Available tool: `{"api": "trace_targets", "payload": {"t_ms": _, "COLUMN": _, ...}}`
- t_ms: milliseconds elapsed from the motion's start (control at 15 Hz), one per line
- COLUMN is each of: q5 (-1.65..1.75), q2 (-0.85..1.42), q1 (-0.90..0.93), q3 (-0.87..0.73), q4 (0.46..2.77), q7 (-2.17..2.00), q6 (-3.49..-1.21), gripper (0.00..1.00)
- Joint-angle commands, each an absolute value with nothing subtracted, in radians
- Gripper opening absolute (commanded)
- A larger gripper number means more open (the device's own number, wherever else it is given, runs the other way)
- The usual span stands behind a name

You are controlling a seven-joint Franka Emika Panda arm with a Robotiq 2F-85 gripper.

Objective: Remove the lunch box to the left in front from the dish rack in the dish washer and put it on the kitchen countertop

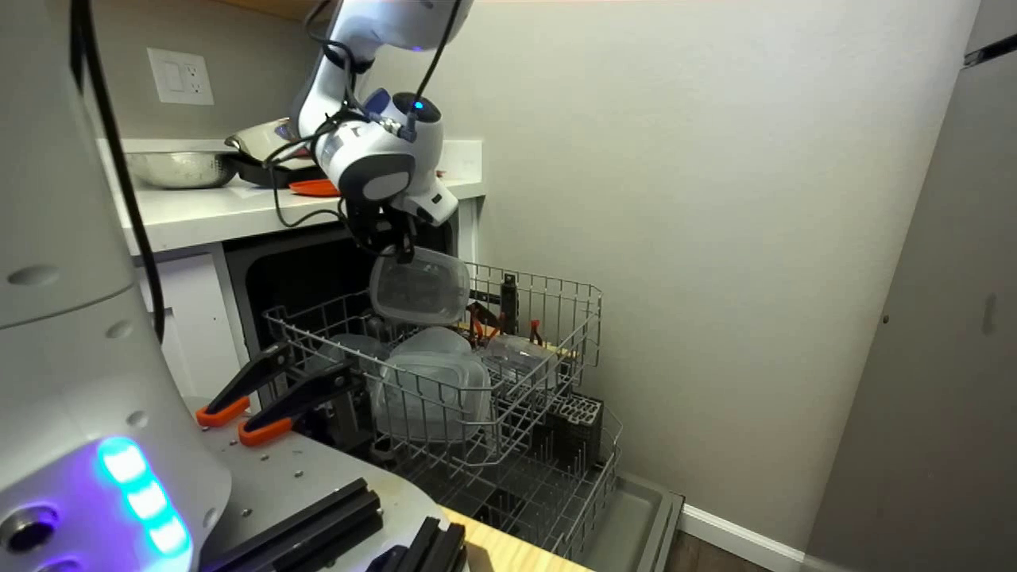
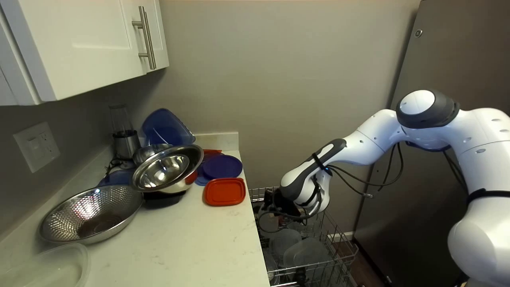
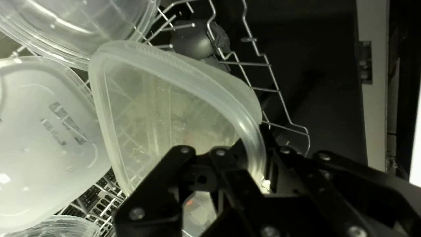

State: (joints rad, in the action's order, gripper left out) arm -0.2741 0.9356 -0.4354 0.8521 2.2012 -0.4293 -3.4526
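Black gripper clamps the lunch box by its rim, countertop edge near, dishwasher cavity gaping alongside.

Lunch box — smooth, cloudy plastic

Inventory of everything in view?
Lunch box: one, clear, gripped by rim
Racks: two, grey, pulled out
Tubs: several, clear, upper rack, counter
Dishwasher: one, dark, under counter
Counter: one, white, above dishwasher
Colander: one, silver, counter
Bowls: at least two, silver, counter
Lids: several, red and blue, counter
Blender: one, silver, counter
Cabinet: one, white, overhead
Panel: one, grey, opposite counter
Clamps: two, black-orange, plate
Arm: one, white, over racks
Pincer: one, black, on lunch box
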Motion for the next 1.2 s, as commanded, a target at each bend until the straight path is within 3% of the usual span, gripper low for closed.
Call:
{"api": "trace_targets", "payload": {"t_ms": 0, "q5": -0.379, "q2": 0.738, "q1": -0.403, "q3": 0.843, "q4": 2.339, "q7": -0.529, "q6": -3.426, "gripper": 0.02}}
{"api": "trace_targets", "payload": {"t_ms": 400, "q5": -0.486, "q2": 0.538, "q1": -0.348, "q3": 0.824, "q4": 2.428, "q7": -0.629, "q6": -3.345, "gripper": 0.02}}
{"api": "trace_targets", "payload": {"t_ms": 667, "q5": -0.577, "q2": 0.347, "q1": -0.24, "q3": 0.725, "q4": 2.466, "q7": -0.689, "q6": -3.111, "gripper": 0.02}}
{"api": "trace_targets", "payload": {"t_ms": 1133, "q5": -0.273, "q2": 0.07, "q1": 0.168, "q3": 0.259, "q4": 2.496, "q7": -1.109, "q6": -2.63, "gripper": 0.02}}
